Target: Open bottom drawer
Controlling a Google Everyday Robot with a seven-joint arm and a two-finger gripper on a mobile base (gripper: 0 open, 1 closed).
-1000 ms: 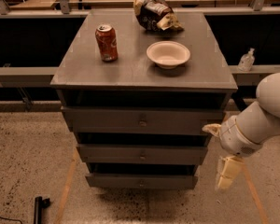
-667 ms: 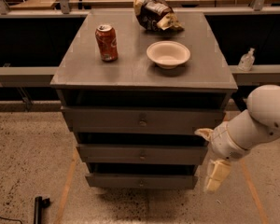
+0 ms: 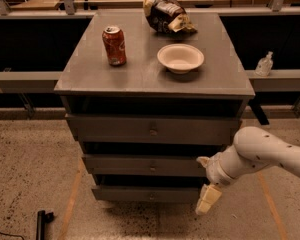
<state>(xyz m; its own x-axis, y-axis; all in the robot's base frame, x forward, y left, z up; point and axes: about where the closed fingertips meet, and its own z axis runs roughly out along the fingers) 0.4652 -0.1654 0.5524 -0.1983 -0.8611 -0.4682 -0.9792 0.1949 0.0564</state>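
The bottom drawer [image 3: 140,193] is sitting at the lowest place of the grey cabinet, under two other drawers. Its front is looking closed or almost closed, with a small round knob [image 3: 151,197] in the centre. The end effector [image 3: 208,199] is hanging just at the right end of this front, low near the floor, on the white arm [image 3: 260,154] that is reaching in from the right. It is fully open, and it is well apart from the knob. To do this step well, I am thinking it should travel left along the front until it is facing the knob at the same height, then take it and pull straight out, not sideways, so the drawer is not jamming. A slow pull seems wise, because a red can [image 3: 114,45], a white bowl [image 3: 180,58] and a crumpled bag [image 3: 165,11] are resting on the top surface [image 3: 140,76].
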